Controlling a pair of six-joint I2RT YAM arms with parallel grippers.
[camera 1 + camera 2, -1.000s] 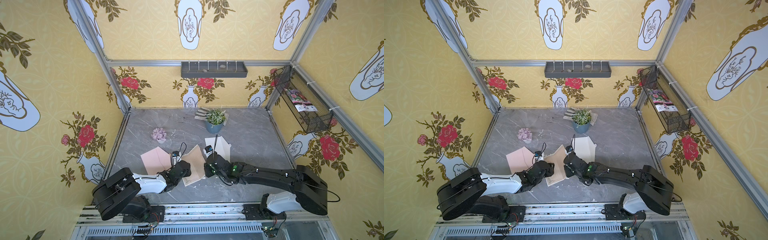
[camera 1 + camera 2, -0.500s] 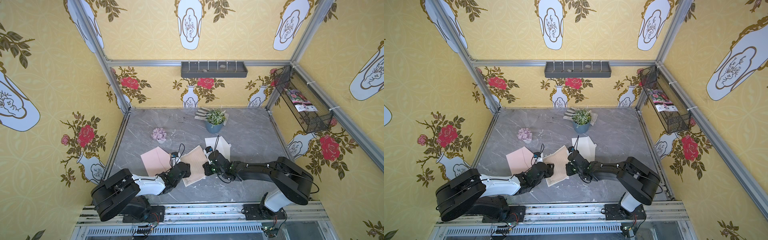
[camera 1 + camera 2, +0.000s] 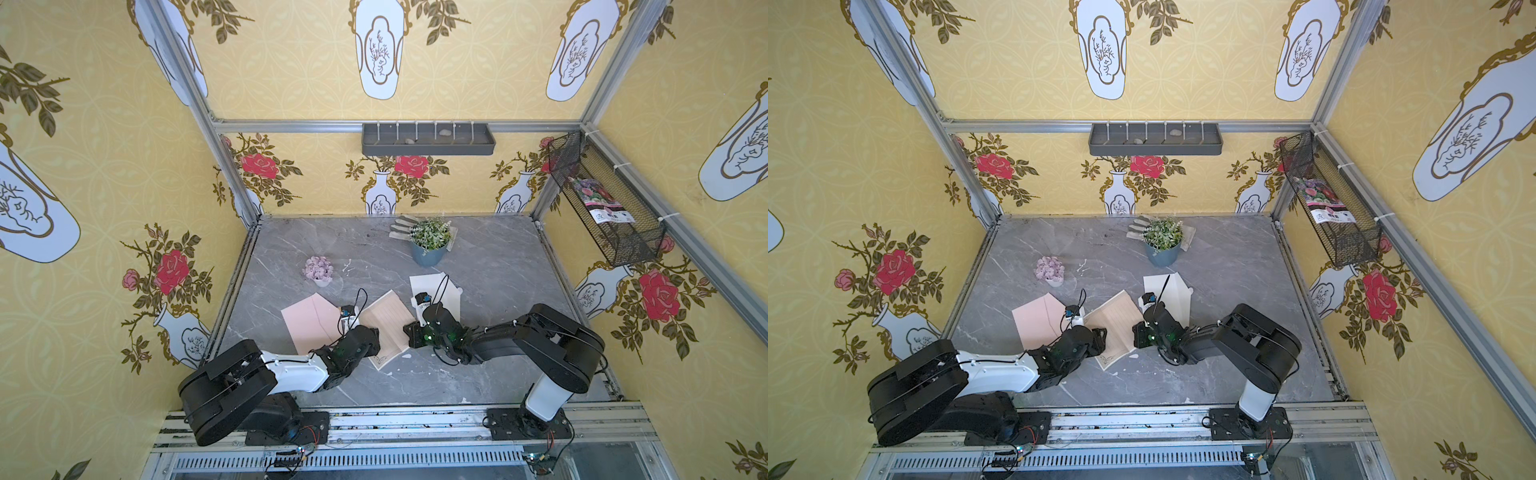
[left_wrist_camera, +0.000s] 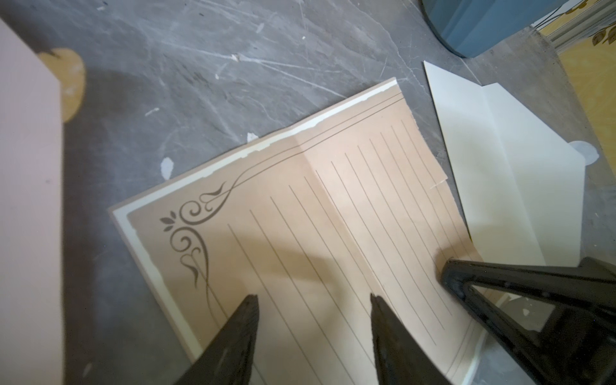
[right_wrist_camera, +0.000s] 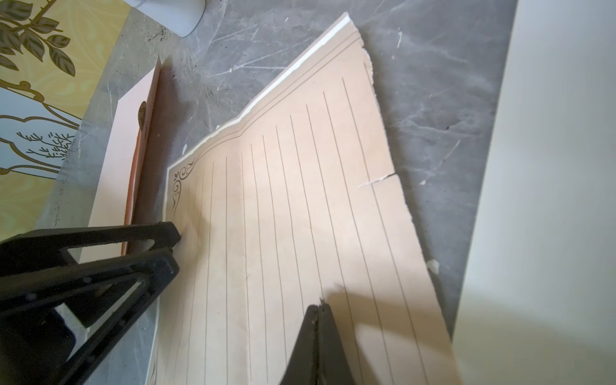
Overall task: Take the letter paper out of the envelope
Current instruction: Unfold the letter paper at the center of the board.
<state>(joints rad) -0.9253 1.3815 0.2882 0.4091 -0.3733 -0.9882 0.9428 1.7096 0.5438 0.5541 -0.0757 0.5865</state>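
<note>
- Left wrist view: letter paper (image 4: 333, 233) lies on the counter (image 4: 233, 66), outside the pink envelope (image 4: 30, 200); left gripper (image 4: 313, 300) jaws half open, empty.
- Right gripper (image 5: 319, 305), jaws shut, sits at its edge; dragging risks lengthening the tear (image 5: 376, 181).

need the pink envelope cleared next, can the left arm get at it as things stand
Probably yes: the pink envelope lies bare beside the open left gripper, nothing between them.

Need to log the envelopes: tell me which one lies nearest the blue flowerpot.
The cream envelope, close by the flowerpot; the pink envelope lies farther off, beyond the lined letter paper.
</note>
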